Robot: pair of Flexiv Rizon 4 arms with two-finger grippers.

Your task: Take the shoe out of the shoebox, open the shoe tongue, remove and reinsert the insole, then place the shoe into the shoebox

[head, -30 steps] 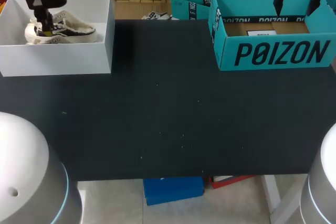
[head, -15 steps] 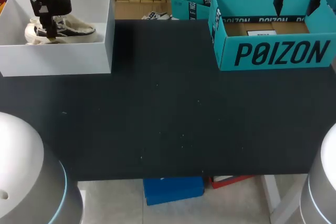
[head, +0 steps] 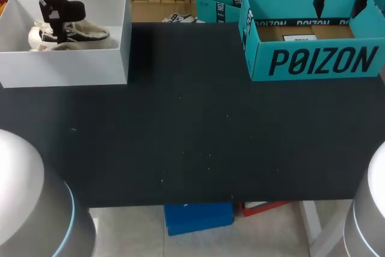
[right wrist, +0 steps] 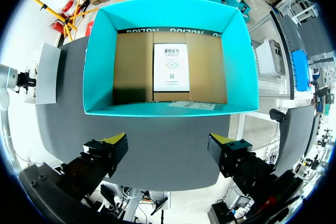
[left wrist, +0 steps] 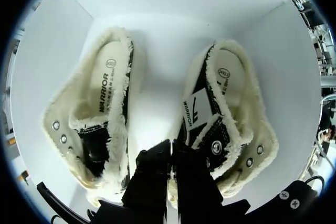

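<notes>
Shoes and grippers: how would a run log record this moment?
left gripper shut over shoes in white box | right gripper open above teal box

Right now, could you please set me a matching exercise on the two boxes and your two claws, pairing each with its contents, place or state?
Things:
1. white open-topped box
2. teal cardboard shoebox
3. left claw
4. right claw

Places or states:
A. holds a white printed sheet on its brown floor
B. open, above the teal cardboard shoebox
C. holds two cream fleece-lined black shoes
D. down between the two shoes

Pairs: 1-C, 2-A, 3-D, 4-B
</notes>
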